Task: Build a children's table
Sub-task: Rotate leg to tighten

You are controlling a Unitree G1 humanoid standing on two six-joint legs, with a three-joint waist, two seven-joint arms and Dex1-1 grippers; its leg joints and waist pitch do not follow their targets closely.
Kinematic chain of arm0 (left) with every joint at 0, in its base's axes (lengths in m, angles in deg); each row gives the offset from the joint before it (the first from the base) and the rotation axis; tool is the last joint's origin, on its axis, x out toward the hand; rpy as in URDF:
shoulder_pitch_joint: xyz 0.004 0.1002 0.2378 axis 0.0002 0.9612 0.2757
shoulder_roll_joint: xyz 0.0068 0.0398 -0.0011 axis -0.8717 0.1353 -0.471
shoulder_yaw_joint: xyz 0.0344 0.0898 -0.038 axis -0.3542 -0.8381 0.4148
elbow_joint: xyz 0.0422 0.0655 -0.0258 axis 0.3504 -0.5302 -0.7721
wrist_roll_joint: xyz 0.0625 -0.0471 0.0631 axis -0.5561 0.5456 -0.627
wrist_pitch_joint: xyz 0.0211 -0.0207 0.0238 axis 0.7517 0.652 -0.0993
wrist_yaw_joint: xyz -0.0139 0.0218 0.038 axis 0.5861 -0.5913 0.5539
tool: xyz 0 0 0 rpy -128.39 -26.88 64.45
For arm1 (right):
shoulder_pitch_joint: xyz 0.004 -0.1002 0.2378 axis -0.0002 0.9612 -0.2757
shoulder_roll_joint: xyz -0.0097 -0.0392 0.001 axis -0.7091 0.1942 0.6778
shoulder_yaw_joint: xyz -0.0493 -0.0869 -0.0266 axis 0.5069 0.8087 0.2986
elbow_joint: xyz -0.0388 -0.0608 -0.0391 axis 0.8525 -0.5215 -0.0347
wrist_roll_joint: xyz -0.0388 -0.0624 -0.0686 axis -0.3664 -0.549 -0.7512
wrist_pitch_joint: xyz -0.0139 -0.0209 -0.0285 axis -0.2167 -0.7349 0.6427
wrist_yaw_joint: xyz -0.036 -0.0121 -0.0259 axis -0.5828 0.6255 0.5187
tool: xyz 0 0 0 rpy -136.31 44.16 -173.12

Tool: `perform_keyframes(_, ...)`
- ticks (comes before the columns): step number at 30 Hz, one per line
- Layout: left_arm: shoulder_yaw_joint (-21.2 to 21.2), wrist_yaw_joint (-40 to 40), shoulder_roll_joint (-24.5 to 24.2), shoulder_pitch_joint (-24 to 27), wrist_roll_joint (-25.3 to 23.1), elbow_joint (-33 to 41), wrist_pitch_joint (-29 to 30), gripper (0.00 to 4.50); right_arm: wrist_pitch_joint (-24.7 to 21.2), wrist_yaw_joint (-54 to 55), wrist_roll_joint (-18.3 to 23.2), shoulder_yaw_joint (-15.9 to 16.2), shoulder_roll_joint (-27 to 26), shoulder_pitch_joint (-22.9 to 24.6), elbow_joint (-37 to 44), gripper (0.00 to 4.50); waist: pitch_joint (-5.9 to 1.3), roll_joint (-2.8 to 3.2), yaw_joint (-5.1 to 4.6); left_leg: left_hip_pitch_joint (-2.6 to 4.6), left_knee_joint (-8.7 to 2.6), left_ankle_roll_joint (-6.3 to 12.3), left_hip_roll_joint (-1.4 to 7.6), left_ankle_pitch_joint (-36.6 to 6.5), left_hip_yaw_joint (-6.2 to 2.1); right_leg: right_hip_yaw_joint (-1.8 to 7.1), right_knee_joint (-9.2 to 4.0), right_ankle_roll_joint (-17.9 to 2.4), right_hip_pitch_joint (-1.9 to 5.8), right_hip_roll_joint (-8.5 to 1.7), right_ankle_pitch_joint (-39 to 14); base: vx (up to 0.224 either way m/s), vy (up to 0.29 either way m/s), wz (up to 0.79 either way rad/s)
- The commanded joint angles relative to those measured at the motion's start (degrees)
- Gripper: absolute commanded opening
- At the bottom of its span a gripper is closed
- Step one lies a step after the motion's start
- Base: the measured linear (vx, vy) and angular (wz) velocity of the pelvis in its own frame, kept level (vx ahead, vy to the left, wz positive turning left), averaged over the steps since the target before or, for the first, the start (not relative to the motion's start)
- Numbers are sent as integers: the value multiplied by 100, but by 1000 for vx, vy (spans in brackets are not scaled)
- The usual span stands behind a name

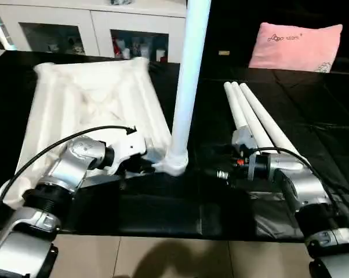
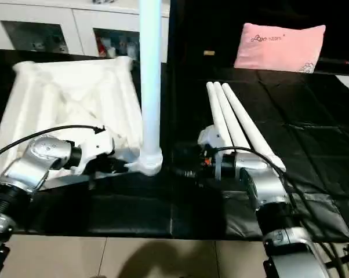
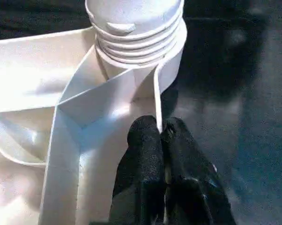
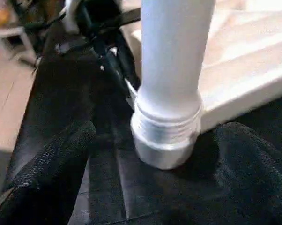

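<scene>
One leg stood upright in a corner socket of the inverted table top.

Head views: the table top (image 1: 87, 104) is seen lying ribbed side up on the black mat (image 1: 313, 116); an upright leg (image 1: 189, 81) is seated in its near corner socket (image 1: 175, 162), with three loose legs (image 1: 253, 116) laid just beside it on the robot's right. Left wrist view: the left gripper (image 3: 160, 133) is shown with fingers pressed together on the thin rim just beside the socket. Right wrist view: the right gripper (image 4: 155, 173) is shown spread wide, one finger on either side of the socket, clear of it.
</scene>
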Motion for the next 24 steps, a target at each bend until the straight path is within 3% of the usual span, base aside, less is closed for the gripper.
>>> perform_keyframes(1,-497,482,-29,96,-129,134,-187,0,362,-38,-283,149,-23,-160,-238,442,-355,28,-3,-58,-316,393,38,-360,126,283,-299,-1425,367,-410,-278,0,0,0)
perform_keyframes(10,-706,808,-11,156,-220,203,-546,0,828,-248,-485,512,-321,-478,-794,442,-372,10,30,-76,-308,380,37,-243,127,278,-245,-1427,389,-403,-10,0,0,0)
perform_keyframes(16,-786,889,-25,242,-203,391,-546,0,968,-308,-517,497,-454,-620,-1134,442,-367,23,54,-64,-313,352,53,-280,129,281,-241,-1442,375,-409,-65,0,0,0)
perform_keyframes(17,-802,902,-28,256,-201,413,-561,0,983,-355,-500,491,-469,-640,-1193,414,-371,21,60,-68,-311,353,52,-276,129,281,-232,-1445,378,-407,-36,0,0,0)
perform_keyframes(24,-810,913,-17,279,-218,436,-574,0,1037,-532,-466,530,-467,-635,-1315,367,-383,22,70,-75,-299,374,41,-225,129,276,-224,-1450,388,-397,71,0,0,0)
